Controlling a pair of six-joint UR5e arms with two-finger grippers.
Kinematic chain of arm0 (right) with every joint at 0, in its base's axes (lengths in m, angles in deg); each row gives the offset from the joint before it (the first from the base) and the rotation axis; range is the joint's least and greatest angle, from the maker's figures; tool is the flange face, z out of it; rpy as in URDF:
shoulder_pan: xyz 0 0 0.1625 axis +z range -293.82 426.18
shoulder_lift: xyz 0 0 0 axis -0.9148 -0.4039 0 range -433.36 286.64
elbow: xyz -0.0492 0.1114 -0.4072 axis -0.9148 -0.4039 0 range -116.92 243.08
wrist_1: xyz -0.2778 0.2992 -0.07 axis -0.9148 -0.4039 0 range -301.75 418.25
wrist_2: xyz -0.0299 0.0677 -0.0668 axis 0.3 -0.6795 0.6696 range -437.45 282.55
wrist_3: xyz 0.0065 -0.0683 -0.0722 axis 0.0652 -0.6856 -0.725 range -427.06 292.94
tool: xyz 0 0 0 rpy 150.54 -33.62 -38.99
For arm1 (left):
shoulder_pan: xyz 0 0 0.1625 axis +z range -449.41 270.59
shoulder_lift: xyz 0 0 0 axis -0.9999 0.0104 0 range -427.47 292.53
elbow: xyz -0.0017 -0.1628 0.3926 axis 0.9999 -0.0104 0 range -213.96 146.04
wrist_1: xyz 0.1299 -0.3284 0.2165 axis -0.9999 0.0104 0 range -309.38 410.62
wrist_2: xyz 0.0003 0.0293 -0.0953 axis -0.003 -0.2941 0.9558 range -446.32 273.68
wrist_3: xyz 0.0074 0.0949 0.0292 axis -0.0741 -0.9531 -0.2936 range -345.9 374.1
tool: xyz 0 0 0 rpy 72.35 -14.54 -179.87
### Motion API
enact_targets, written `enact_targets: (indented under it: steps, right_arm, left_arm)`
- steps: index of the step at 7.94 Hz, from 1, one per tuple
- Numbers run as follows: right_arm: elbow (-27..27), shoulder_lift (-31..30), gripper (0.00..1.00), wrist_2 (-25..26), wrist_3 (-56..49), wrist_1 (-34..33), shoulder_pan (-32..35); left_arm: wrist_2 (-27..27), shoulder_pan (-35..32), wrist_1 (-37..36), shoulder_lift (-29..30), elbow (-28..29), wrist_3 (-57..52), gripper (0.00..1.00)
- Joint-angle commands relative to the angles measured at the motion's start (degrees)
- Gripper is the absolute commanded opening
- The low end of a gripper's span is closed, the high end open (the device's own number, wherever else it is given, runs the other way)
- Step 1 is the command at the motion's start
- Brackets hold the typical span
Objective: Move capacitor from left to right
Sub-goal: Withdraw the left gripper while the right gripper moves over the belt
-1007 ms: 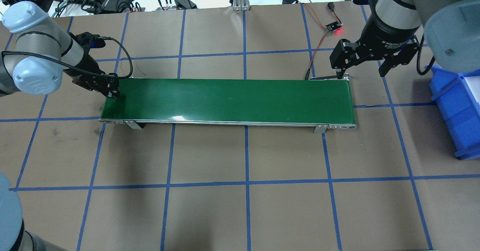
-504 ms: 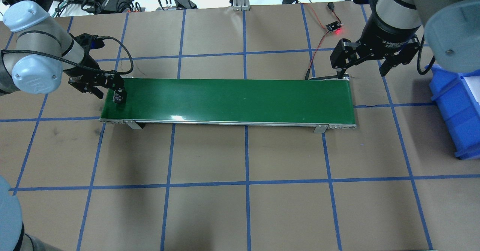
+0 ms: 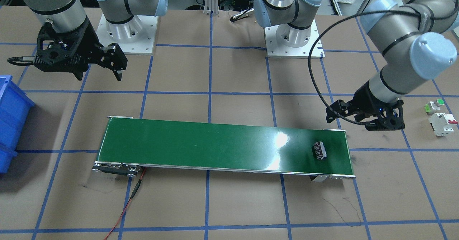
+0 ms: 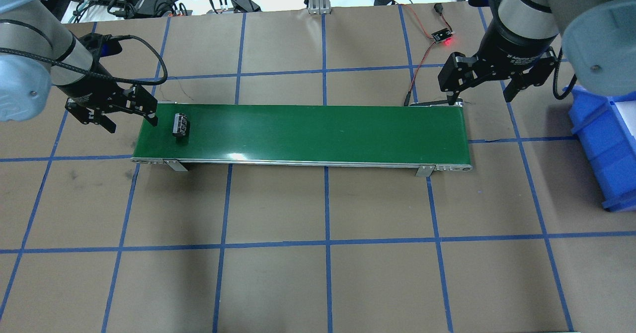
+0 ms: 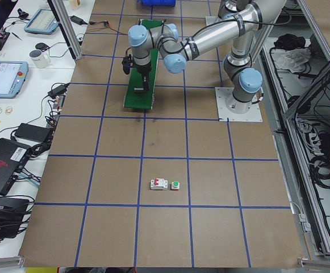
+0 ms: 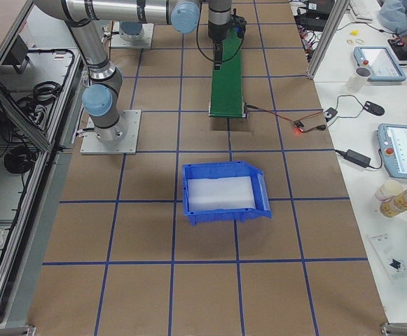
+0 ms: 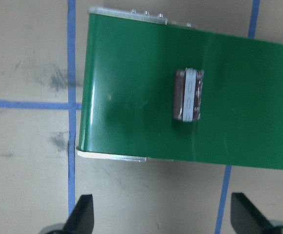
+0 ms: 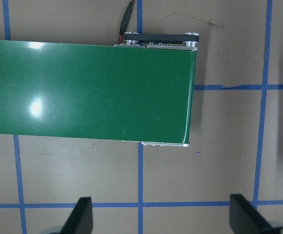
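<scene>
The capacitor [image 4: 180, 124], a small black cylinder with pale stripes, lies on its side on the green conveyor belt [image 4: 318, 131] near the belt's left end. It also shows in the front view [image 3: 319, 150] and in the left wrist view [image 7: 188, 94]. My left gripper [image 4: 131, 123] is open and empty, just off the belt's left end, apart from the capacitor. My right gripper [image 4: 478, 99] is open and empty, above the table by the far corner of the belt's right end.
A blue bin [image 4: 603, 139] stands on the table to the right of the belt. A small sensor board with a red light [image 4: 441, 36] and wires lies behind the belt's right end. A white circuit breaker [image 3: 443, 123] and a green push button [image 3: 435, 105] sit left of my left arm.
My left gripper opened, let go of the capacitor on the belt's left end and drew back to the left. The capacitor now lies a little further right. The right arm has not moved.
</scene>
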Motion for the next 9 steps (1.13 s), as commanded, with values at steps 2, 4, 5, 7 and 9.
enact_targets:
  steps: [2, 4, 5, 7, 9]
  right_arm:
    - [0.1, 1.1, 1.0, -0.4, 0.1, -0.9, 0.0]
    - [0.2, 8.1, 1.0, -0.8, 0.9, -7.1, 0.0]
    - [0.1, 12.0, 1.0, -0.7, 0.9, -10.4, 0.0]
    - [0.3, 15.6, 1.0, -0.9, 1.0, -12.8, 0.1]
    - [1.5, 19.2, 1.0, -1.3, 1.0, -17.5, 0.1]
  left_arm:
    - [-1.3, -0.3, 14.8, -11.8, 1.2, 2.7, 1.0]
    - [-1.3, -0.5, 18.1, -14.1, 1.8, 2.8, 1.0]
    - [-1.2, -1.4, 18.1, -13.9, 2.2, 3.0, 1.0]
    - [-1.3, -2.8, 19.7, -15.3, 2.8, 4.9, 1.0]
    - [-4.7, -2.8, 19.3, -14.7, 5.4, 5.1, 1.0]
